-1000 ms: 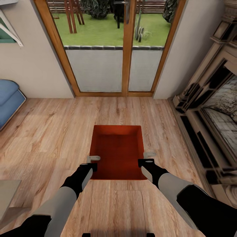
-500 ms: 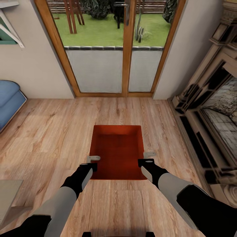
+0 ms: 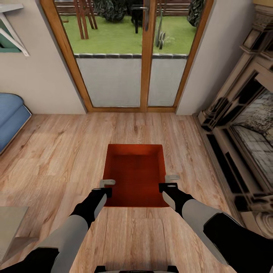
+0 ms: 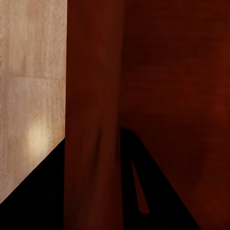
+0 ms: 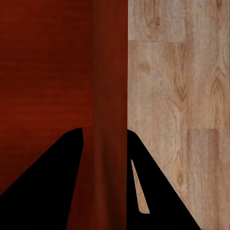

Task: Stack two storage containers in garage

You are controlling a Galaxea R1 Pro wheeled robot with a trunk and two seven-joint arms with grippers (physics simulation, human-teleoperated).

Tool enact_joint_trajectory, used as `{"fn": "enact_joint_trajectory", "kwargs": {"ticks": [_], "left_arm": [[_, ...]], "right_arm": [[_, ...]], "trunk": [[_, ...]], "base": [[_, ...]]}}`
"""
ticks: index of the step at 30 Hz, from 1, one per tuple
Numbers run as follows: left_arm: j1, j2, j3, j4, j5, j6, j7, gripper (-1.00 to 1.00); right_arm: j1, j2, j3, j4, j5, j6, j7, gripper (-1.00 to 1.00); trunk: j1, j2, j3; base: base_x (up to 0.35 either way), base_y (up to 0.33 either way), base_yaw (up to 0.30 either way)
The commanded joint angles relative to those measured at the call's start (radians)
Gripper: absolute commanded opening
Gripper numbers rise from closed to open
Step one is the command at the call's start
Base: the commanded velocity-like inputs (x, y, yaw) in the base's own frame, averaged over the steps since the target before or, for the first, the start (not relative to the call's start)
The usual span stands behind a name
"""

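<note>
One orange-red storage container [image 3: 135,174] sits low in the middle of the head view, over the living room's light wood plank floor [image 3: 57,159]. My left gripper [image 3: 107,187] grips its left wall near the near corner, and my right gripper [image 3: 170,182] grips its right wall opposite. In the left wrist view the red wall [image 4: 93,96] runs between the two dark fingers of the left gripper [image 4: 93,163]. The right wrist view has the wall [image 5: 110,72] pinched by the right gripper [image 5: 105,148], bin interior on one side and planks on the other.
A wood-framed glass door [image 3: 129,57] stands straight ahead with lawn beyond it. The blue sofa [image 3: 9,113] is at the left edge. A fireplace surround [image 3: 242,132] fills the right side. A pale furniture corner [image 3: 11,223] juts in at lower left.
The whole head view has drifted slightly: the sofa edges right and the pale corner grows at lower left. Container and grippers keep their place relative to each other.
</note>
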Motion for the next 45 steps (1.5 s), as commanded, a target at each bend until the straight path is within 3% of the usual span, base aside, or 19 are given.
{"fn": "enact_joint_trajectory", "kwargs": {"ticks": [1, 9, 43, 45], "left_arm": [[0.000, -0.002, 0.002, 0.001, 0.001, 0.093, 0.006, -1.00], [0.000, -0.001, 0.002, -0.001, 0.001, 0.093, 0.006, -1.00], [0.000, 0.000, 0.003, 0.000, 0.001, 0.081, 0.006, -1.00], [0.000, 0.000, 0.003, -0.001, 0.001, 0.081, 0.006, -1.00]], "right_arm": [[-0.001, 0.000, 0.068, -0.004, 0.027, 0.008, -0.044, -1.00], [-0.001, 0.001, 0.066, -0.004, 0.026, 0.006, -0.058, -1.00], [-0.001, 0.001, 0.066, -0.004, 0.026, 0.006, -0.072, -1.00], [-0.001, 0.001, 0.066, -0.004, 0.027, 0.006, -0.072, -1.00]], "trunk": [[-0.004, 0.006, 0.003], [-0.034, 0.062, 0.031], [-0.165, 0.300, 0.190], [-0.165, 0.300, 0.193]], "base": [[0.000, 0.000, 0.000], [0.000, 0.000, 0.000], [0.000, 0.000, 0.000], [0.000, 0.000, 0.000]]}}
